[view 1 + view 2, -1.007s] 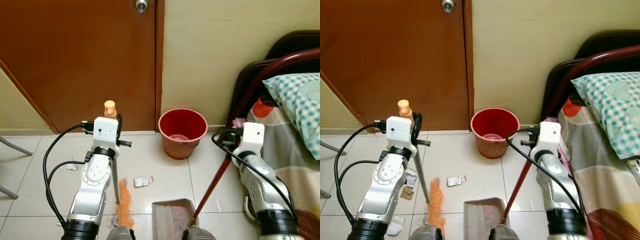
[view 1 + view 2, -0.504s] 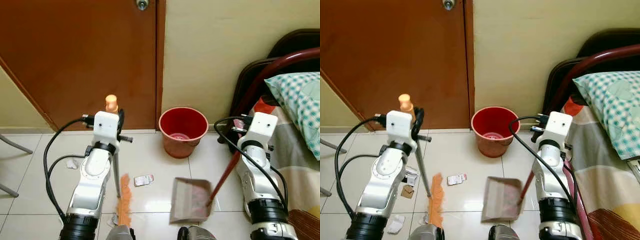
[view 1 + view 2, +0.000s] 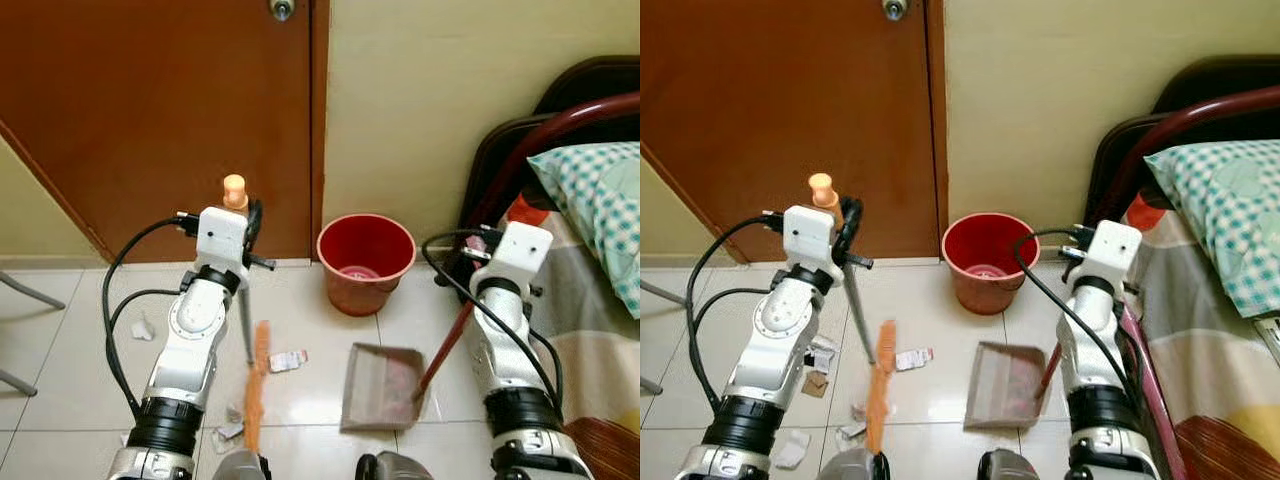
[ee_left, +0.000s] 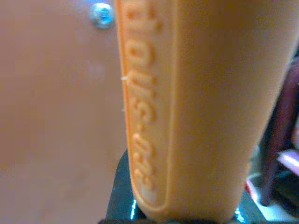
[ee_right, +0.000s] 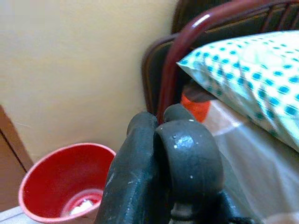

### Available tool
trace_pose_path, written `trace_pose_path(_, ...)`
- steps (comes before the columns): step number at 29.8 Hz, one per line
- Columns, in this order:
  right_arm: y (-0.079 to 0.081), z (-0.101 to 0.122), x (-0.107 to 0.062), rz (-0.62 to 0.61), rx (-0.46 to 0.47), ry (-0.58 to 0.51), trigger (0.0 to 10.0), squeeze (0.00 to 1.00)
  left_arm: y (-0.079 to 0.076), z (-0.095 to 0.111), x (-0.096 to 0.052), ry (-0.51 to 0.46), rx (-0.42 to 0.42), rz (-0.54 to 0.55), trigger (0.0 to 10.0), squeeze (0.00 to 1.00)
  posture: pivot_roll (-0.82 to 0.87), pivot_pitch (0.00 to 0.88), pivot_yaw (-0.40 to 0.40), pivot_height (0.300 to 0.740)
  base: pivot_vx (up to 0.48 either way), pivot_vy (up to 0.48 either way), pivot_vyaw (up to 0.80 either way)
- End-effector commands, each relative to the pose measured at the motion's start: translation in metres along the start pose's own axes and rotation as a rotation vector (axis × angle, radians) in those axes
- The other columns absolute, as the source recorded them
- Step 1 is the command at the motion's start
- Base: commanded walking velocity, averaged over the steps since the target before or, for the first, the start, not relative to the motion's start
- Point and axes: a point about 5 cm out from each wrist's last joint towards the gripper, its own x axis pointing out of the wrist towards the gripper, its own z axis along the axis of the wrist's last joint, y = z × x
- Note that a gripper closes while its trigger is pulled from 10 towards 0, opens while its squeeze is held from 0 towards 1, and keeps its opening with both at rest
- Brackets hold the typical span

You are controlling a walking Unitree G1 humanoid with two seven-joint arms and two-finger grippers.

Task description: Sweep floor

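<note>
Two long-handled tools stand over the glossy pale tiled floor [image 3: 320,330]. Largest is the brown wooden door [image 3: 170,120] at eleven o'clock, then the bed [image 3: 1215,290] at three o'clock with its dark curved frame and a teal checked pillow [image 3: 1230,210]. The red plastic bucket [image 3: 366,262], round and tapering, sits at twelve o'clock against the cream wall. The broom [image 3: 256,385] has a grey shaft, an orange ribbed grip at the top and a narrow strip of orange bristles touching the tiles at seven o'clock. The left gripper [image 3: 245,215] clamps that grip. The dustpan [image 3: 382,387], a flat greyish scoop on a slanting red pole, lies at five o'clock; the right gripper [image 3: 478,258] is clenched on the pole. A crumpled wrapper [image 3: 288,361] lies just beside the bristles, between broom and dustpan, and smaller paper scraps [image 3: 818,365] lie at eight o'clock.

The left wrist view gives raised lettering moulded into the orange grip and the door's silver knob [image 4: 102,13]. The right wrist view looks into the bucket, showing whitish litter at its bottom, and the black fingers [image 5: 187,158] pressed together.
</note>
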Motion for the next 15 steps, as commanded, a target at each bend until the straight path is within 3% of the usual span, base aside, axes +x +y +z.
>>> trace_pose_path(1, 0.006, 0.011, 0.003, 0.008, -0.002, -0.060, 10.0, 0.00, -0.004, 0.003, 0.003, -0.020, 0.003, -0.032, 10.0, 0.00, 0.01, 0.119, -0.005, 0.740, 0.000, 0.000, 0.00)
trace_pose_path(6, 0.013, 0.012, 0.000, 0.068, 0.009, -0.084, 10.0, 0.00, -0.016, -0.007, -0.002, 0.016, -0.020, -0.097, 10.0, 0.00, 0.02, 0.156, 0.004, 0.740, 0.000, 0.000, 0.00)
trace_pose_path(13, 0.020, 0.010, -0.003, 0.081, 0.010, -0.053, 10.0, 0.00, -0.030, -0.004, -0.004, 0.017, -0.051, -0.161, 10.0, 0.00, 0.03, 0.197, 0.008, 0.740, 0.000, 0.000, 0.00)
trace_pose_path(15, 0.023, 0.010, -0.005, 0.082, -0.026, -0.052, 10.0, 0.00, -0.033, -0.001, -0.005, 0.015, -0.055, -0.169, 10.0, 0.00, 0.04, 0.228, 0.004, 0.740, 0.000, 0.000, 0.00)
